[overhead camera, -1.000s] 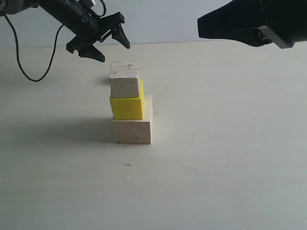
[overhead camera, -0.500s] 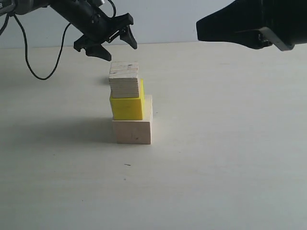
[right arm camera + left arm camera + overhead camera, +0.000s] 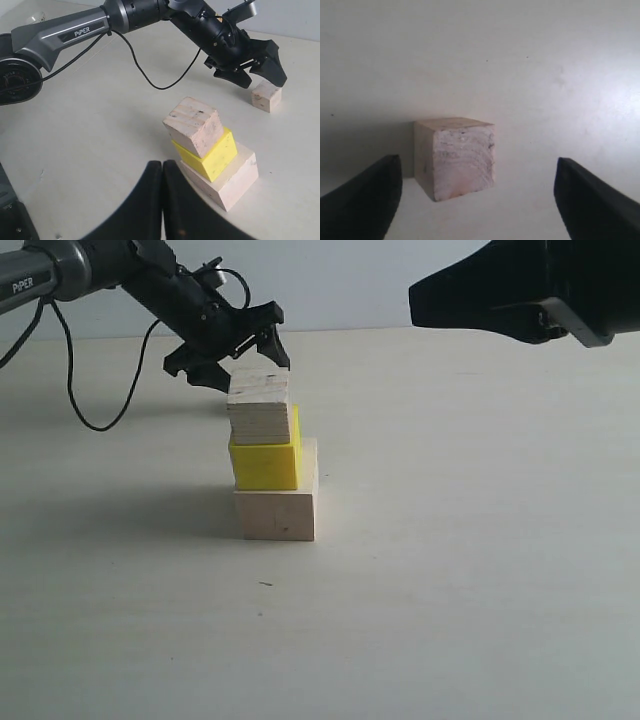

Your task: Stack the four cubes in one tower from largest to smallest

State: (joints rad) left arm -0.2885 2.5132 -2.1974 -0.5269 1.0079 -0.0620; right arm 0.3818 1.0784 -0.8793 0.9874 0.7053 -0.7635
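Three cubes stand stacked mid-table: the large pale wood cube at the bottom, the yellow cube on it, the small wood cube on top, turned a little. The same stack shows in the right wrist view. The tiny wood cube lies on the table behind the stack, hidden in the exterior view. My left gripper is open just above it, one finger on each side of the tiny cube, not touching. My right gripper is shut and empty, held high to the right of the stack.
A black cable hangs from the left arm and loops over the table at the back left. The table's far edge meets a pale wall. The right arm's dark body fills the upper right of the exterior view.
The left gripper has moved right and down, away from the camera, from above-left of the stack to behind its top. It stays open. The stack and right arm have not moved.
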